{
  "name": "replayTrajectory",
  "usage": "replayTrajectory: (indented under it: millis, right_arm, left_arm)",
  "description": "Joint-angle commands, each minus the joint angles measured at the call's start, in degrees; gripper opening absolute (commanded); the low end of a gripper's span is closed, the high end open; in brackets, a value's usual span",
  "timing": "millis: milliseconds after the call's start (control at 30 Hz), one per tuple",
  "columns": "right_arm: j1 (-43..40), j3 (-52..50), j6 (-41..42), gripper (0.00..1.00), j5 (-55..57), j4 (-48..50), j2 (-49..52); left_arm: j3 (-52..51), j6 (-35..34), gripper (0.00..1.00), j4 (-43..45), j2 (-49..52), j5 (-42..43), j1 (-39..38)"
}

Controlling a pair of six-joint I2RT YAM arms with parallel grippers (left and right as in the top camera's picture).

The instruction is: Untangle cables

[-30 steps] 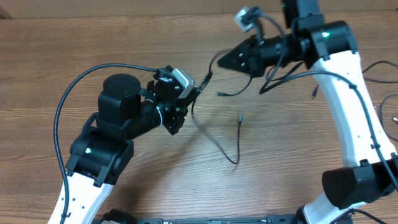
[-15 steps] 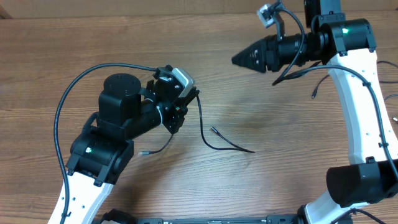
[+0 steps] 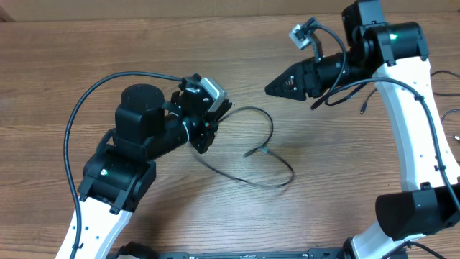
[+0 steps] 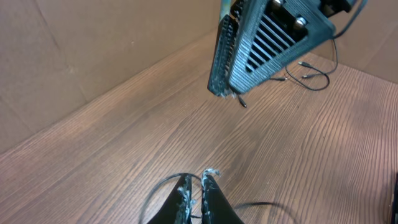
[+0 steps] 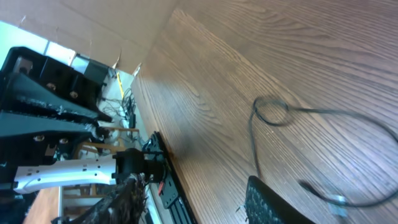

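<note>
Wooden table [image 3: 86, 43]: unchanged. Right arm [image 3: 410, 144]: had moved off toward 4 o'clock. A second earlier its tip was about a hand's width from the left gripper with strands hanging off it. Left arm [image 3: 115, 173] at 8 o'clock: same pose as before.

Right gripper [image 3: 271, 89]: had let go. Fingers were apart with nothing between them, tip pointing to 9 o'clock. Left gripper [image 3: 224, 109]: fingers together, clamped on the black cable [image 3: 267, 128].

That cable had been strung up between the two grippers. It had dropped and hung slack from the left gripper, from centre to 5 o'clock, in one wide open curve. Its middle was at the left gripper, and both plug ends were free near centre. Judged: this strand was out of the bunch, but not yet laid straight or released. Loose cables [image 3: 363, 108] at 3 o'clock lay well apart from it.

Views:
- **Left wrist:** the fingertips [image 4: 207, 186] were pressed shut with cable arcing out on both sides. In the overhead the gripper body hid that pinch.
- **Right wrist:** a clear gap showed between the fingers [image 5: 273, 199]. From above the gripper read only as a dark wedge.
- **Right wrist:** a small closed loop [image 5: 271, 112] sat in the cable, which the overhead didn't resolve. Judged a leftover kink to pull out.
</note>
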Motion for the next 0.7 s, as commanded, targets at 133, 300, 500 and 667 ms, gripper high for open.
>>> replayTrajectory:
  millis: [133, 300, 500, 667]
  right_arm:
    - [1.77, 0.17, -2.4, 0.5, 4.48, 0.11, -0.59]
    - [1.84, 0.17, -2.08, 0.57, 9.35, 0.83, -0.59]
    - [2.1, -0.85, 1.46, 0.65, 12.7, 3.34, -0.59]
    - [3.21, -5.31, 1.49, 0.67, 13.31, 7.04, -0.59]
  left_arm:
    - [1.05, -1.25, 0.08, -0.33, 0.5, 0.98, -0.39]
    - [1.03, -1.2, 0.12, -4.17, 0.52, 0.24, -0.37]
    - [1.03, -9.44, 0.07, -8.66, 0.5, -14.29, -0.37]
    - [0.87, -10.82, 0.05, -10.36, 0.46, -16.5, -0.35]
